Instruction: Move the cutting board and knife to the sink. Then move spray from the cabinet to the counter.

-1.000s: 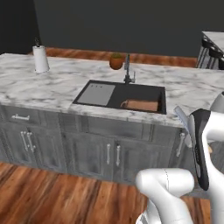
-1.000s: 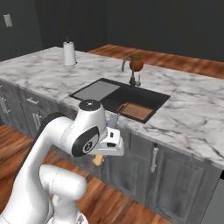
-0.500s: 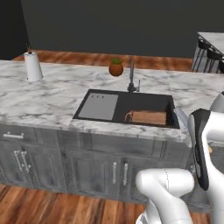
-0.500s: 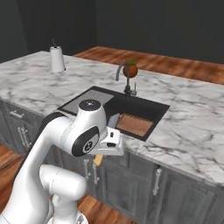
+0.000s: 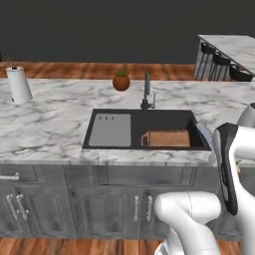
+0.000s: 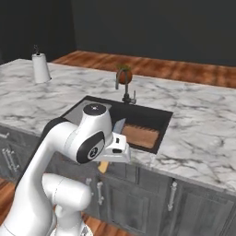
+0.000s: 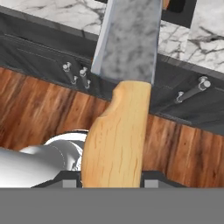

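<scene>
Jaws clamped on the knife [image 7: 120, 109] handle, blade pointing toward the marble surface [image 5: 55, 124]. Cutting board [image 5: 168, 139] lies flat in the sink [image 5: 144, 119].

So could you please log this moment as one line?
gripper: shut on knife | board: in sink | knife: not yet in sink

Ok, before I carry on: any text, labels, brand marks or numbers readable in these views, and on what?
None readable on any surface.
knife: plain grey blade, bare wooden handle, no mark.
paper-towel roll: blank white.
cutting board in the sink: plain wood.
</scene>
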Robot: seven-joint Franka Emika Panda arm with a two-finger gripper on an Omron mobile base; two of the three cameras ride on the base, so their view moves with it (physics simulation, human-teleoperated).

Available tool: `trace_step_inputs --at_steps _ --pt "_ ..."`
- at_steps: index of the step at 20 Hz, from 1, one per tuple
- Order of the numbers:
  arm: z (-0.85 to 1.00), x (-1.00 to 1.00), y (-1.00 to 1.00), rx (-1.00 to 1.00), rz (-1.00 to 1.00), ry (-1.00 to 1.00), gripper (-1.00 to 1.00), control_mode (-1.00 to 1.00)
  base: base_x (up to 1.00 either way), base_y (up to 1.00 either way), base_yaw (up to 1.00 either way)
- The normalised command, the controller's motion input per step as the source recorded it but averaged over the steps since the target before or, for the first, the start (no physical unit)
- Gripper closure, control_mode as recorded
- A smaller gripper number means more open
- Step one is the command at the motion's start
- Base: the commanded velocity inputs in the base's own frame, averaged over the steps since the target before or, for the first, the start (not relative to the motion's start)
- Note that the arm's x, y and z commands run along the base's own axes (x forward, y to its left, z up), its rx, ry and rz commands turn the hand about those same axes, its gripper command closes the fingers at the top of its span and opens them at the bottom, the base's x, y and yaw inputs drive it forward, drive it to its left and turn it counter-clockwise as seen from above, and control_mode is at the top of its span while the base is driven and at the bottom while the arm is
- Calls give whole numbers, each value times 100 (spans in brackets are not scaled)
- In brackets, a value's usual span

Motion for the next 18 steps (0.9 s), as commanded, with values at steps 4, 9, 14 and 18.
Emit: trace_step_inputs --at_steps 4,9,14,18 --pt "0 0 0 0 0 0 100 100 27 42 -36" --pt "0 0 0 0 0 0 100 100 42 41 -36" --pt "0 0 0 0 0 0 100 100 35 39 -26" --pt "0 0 0 0 0 0 100 100 50 34 -8"
